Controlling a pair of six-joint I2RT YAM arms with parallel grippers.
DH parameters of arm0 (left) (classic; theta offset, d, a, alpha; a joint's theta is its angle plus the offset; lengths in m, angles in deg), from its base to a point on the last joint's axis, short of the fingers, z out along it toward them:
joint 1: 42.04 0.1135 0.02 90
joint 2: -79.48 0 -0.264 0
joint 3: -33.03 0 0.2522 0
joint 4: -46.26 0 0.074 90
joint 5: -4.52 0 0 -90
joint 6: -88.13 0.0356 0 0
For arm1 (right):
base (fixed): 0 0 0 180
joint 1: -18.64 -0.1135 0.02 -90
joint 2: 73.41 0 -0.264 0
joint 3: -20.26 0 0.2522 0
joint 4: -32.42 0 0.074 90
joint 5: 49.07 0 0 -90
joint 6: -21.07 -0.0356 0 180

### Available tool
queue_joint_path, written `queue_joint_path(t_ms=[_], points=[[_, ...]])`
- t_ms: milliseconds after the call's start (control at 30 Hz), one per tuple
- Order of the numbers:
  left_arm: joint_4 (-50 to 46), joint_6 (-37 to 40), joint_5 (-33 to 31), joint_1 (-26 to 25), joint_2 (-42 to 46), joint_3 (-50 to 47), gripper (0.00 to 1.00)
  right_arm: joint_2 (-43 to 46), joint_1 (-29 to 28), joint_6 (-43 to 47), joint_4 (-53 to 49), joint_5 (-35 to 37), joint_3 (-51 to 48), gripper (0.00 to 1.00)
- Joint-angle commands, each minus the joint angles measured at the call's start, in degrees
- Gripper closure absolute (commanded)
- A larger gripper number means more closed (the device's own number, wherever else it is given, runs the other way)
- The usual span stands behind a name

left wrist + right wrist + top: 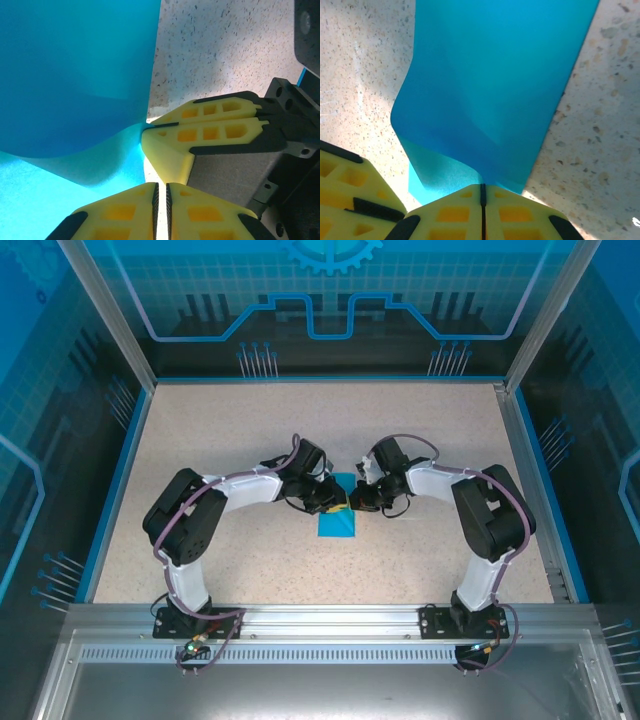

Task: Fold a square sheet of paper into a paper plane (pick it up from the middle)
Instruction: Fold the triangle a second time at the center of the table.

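Matte cyan sheet of paper (337,527) lay bowed at the centre of the speckled table (230,430).
Its long axis ran near-to-far; the right gripper (482,195) pinched its curled edge, and the left gripper (161,197) had its fingers slightly apart.

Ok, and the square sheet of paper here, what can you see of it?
The square sheet of paper is thin, matte, plain cyan-blue. It lies on the speckled table between the arms, partly folded: one flap is lifted and curls over the flat layer in a soft bend, not creased. The right hand is shut on the flap's edge; the left hand is slightly open beside it, its hold on the paper unclear.
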Motion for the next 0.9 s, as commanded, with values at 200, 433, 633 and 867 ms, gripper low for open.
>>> queue_joint_path(t_ms=[200,433,633,867], points=[[-0.96,2.27,0.49,0.4,-3.32,2.95,0.86,-1.76,-0.47,1.29,-1.88,1.73,1.65,0.92],[-2.04,2.97,0.06,0.38,-4.38,3.26,0.87,-2.29,-0.47,1.42,-2.15,2.44,2.1,0.92],[-2.64,3.23,-0.08,0.43,-5.26,3.92,0.87,-2.79,-0.47,1.41,-2.5,2.73,2.68,0.93],[-3.27,3.67,-0.33,0.52,-6.36,4.39,0.87,-2.9,-0.46,1.28,-3.02,3.33,2.69,0.93]])
